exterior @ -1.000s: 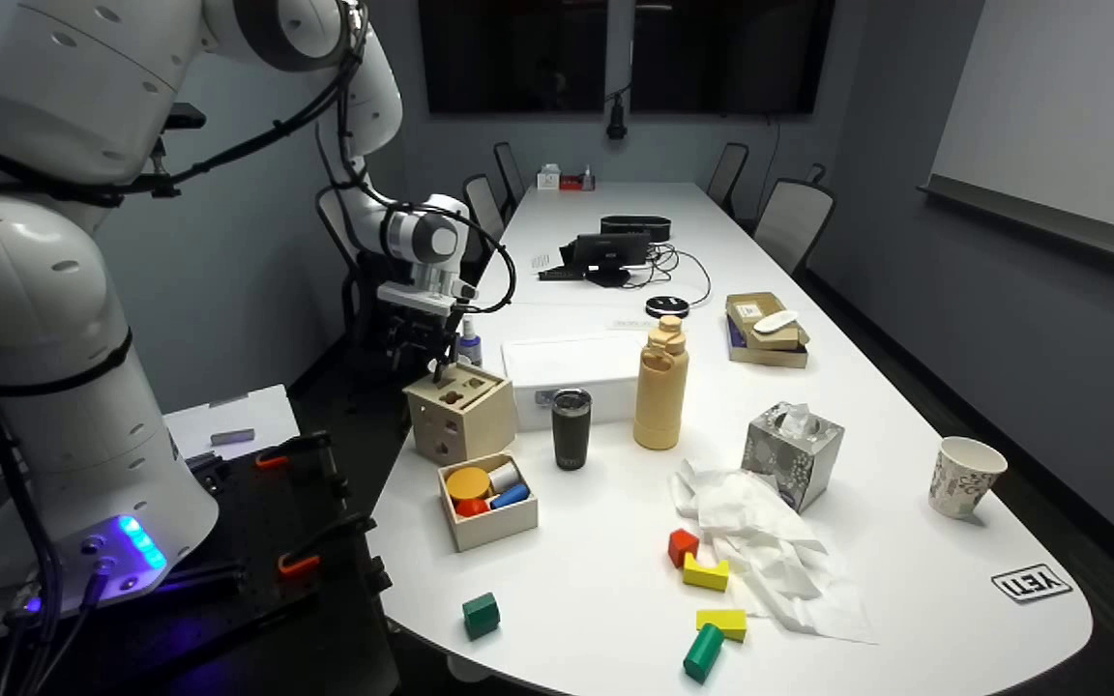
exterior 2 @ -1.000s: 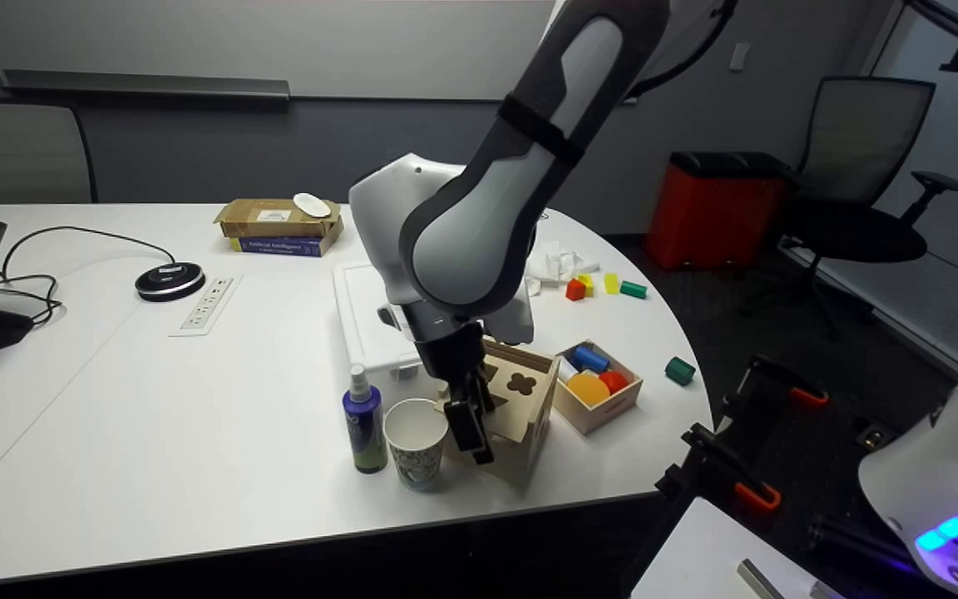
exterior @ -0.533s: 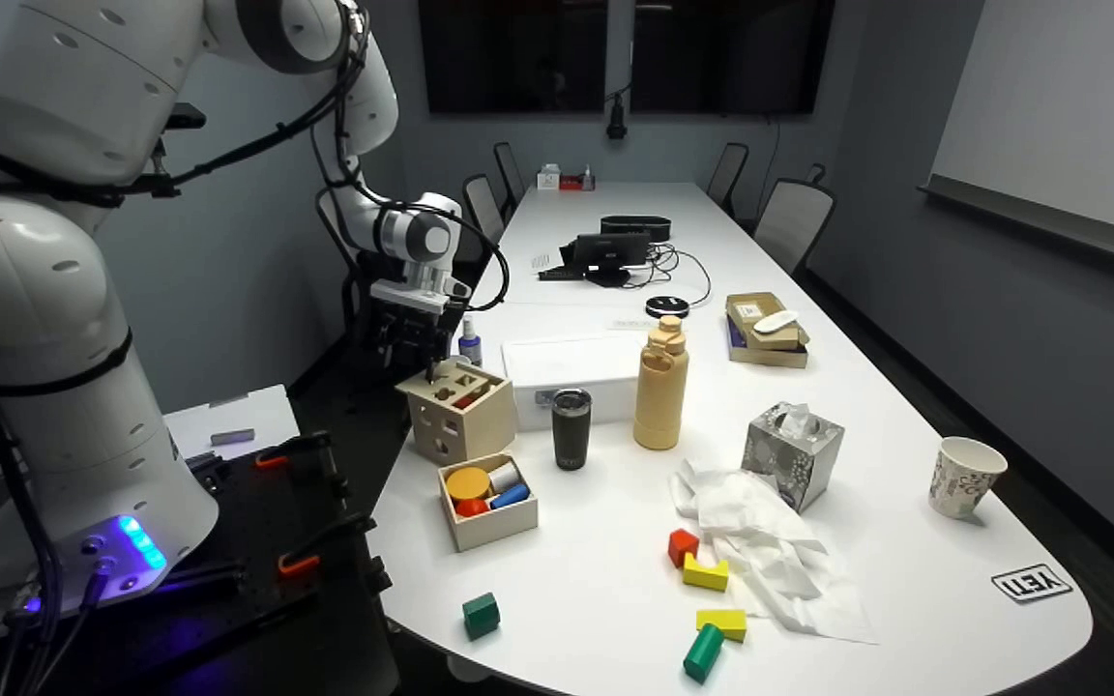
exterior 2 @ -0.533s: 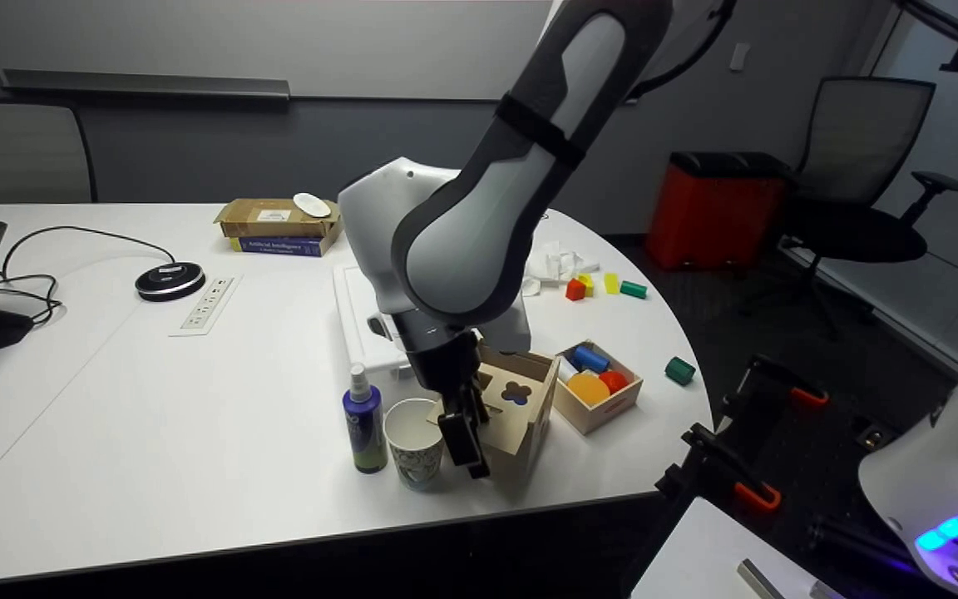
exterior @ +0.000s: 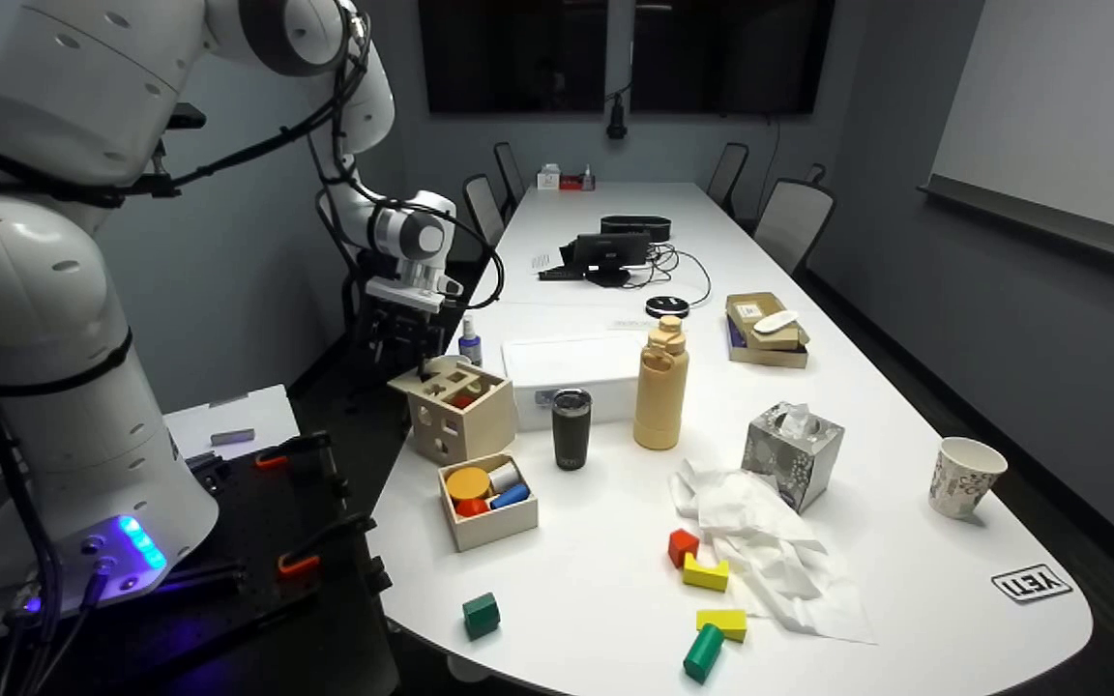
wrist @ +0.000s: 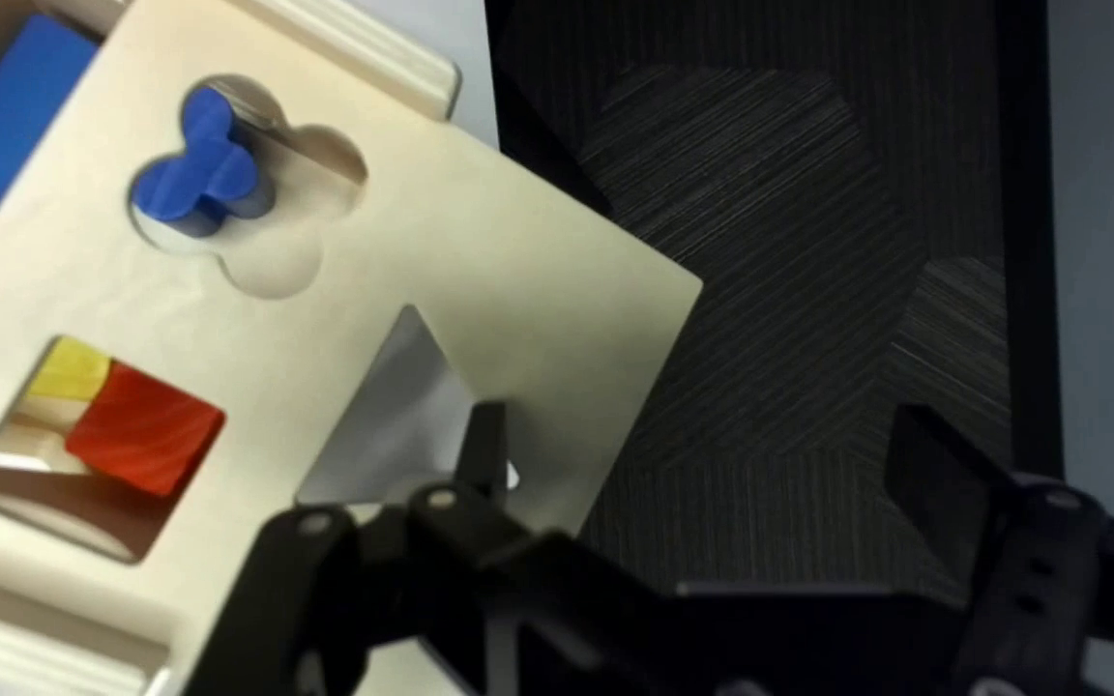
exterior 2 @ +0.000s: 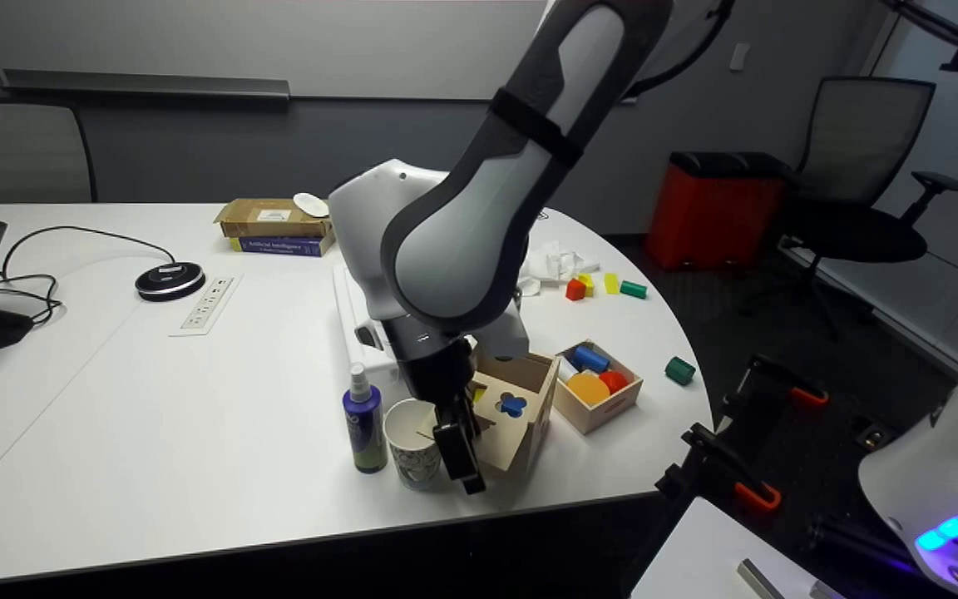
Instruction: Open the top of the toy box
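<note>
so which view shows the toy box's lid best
The wrist view: it looks down on the lid, with the whole clover cut-out close up, though the gripper hides part. Both exterior views show it smaller, more obliquely and partly hidden.

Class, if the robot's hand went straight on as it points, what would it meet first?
Probably the wooden lid: one finger of the hand appears at the lid's triangular hole, though depth is unclear. The other finger points past the lid, toward the carpet.
</note>
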Motion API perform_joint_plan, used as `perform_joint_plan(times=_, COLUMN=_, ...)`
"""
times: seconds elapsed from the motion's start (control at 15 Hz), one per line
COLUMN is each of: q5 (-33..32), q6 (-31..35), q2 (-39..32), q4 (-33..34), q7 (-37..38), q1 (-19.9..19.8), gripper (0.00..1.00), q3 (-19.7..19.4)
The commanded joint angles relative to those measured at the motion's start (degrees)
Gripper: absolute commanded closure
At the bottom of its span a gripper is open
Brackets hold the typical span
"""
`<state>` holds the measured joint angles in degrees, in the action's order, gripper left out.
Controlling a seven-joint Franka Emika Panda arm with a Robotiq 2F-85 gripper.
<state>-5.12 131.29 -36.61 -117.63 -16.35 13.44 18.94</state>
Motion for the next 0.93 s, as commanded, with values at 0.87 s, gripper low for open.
perform_joint_plan(times=0.87, q5=2.5, q6=-3.0, q2=1.7, q4=2.3, q7=-2.7, q1=0.2, gripper=0.00, q3=1.0)
